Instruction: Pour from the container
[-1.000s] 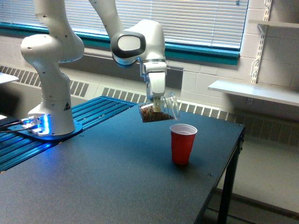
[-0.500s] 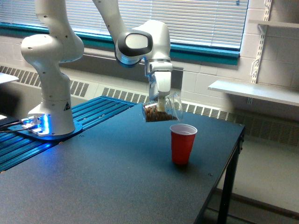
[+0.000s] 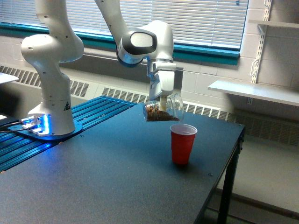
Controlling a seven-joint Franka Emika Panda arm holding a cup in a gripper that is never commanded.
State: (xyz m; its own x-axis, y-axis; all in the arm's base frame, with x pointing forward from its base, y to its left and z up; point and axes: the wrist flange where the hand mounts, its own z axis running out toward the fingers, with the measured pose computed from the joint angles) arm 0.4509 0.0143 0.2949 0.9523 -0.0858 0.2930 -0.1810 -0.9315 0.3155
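We've got the end effector (image 3: 163, 103) clamped on the clear cup (image 3: 163, 111), tipped nearly sideways above the red cup (image 3: 182, 143) near the bench's (image 3: 93, 177) far edge, so the brown bits can spill in.

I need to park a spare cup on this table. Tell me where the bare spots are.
Most of the dark table is bare: the whole near stretch, from the red cup toward the exterior view's left up to the blue-lit robot base. It is crowded only at the red cup, where the pincer holds the tilted clear container just above.

white block wall (image 3: 205, 74), window blinds (image 3: 205, 21) — teal sill (image 3: 205, 52), wall shelf (image 3: 254, 91).
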